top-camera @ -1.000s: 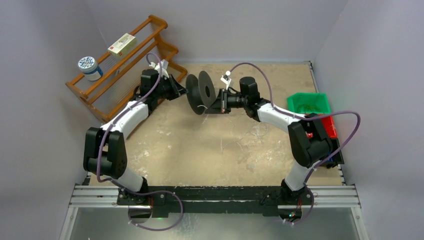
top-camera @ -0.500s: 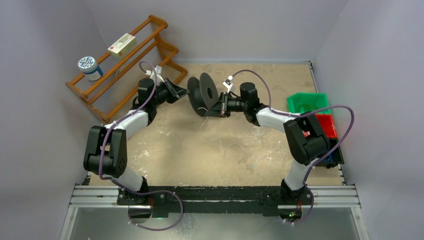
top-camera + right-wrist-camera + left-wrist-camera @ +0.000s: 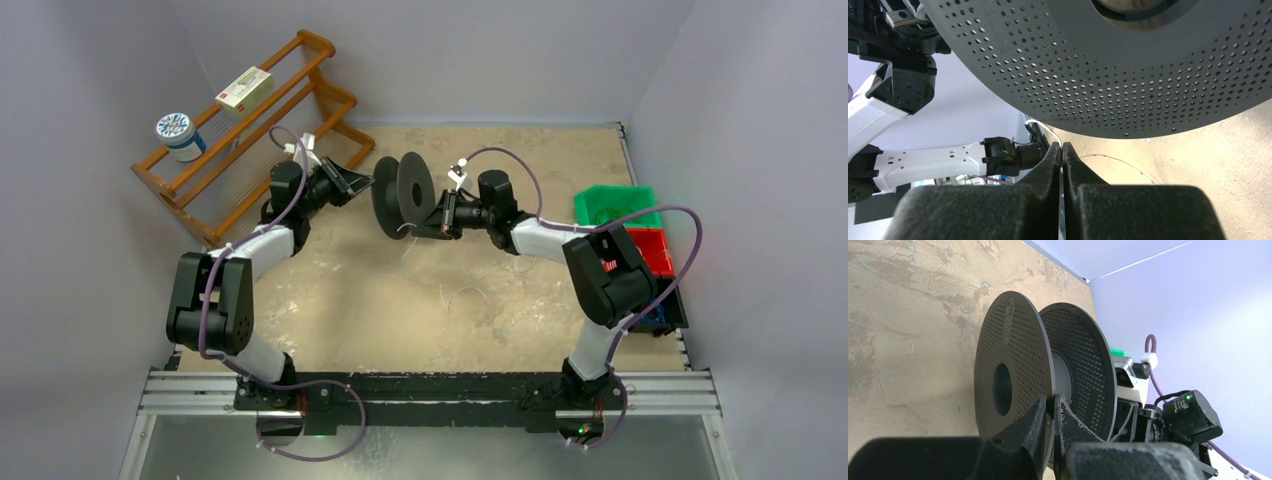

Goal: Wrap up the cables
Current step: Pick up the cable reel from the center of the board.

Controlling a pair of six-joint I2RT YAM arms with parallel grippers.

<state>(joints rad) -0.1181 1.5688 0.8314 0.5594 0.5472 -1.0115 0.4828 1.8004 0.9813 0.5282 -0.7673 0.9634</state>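
Note:
A black spool (image 3: 403, 193) with two perforated flanges is held upright above the table's far middle. My left gripper (image 3: 365, 185) is shut on the rim of its nearer flange; in the left wrist view my left gripper (image 3: 1053, 402) pinches that flange of the spool (image 3: 1013, 355). My right gripper (image 3: 432, 222) is at the spool's other side, low down. In the right wrist view my right gripper (image 3: 1061, 147) is shut on a thin whitish cable (image 3: 1040, 126) below the spool's flange (image 3: 1108, 75). More cable lies loose on the table (image 3: 465, 292).
A wooden rack (image 3: 300, 75) stands at the far left with a box (image 3: 244, 88) and a round tub (image 3: 178, 135) on it. A green bin (image 3: 617, 205) and a red bin (image 3: 655, 250) sit at the right edge.
Both wrists and the spool turned a little. The loose cable on the table has shifted.

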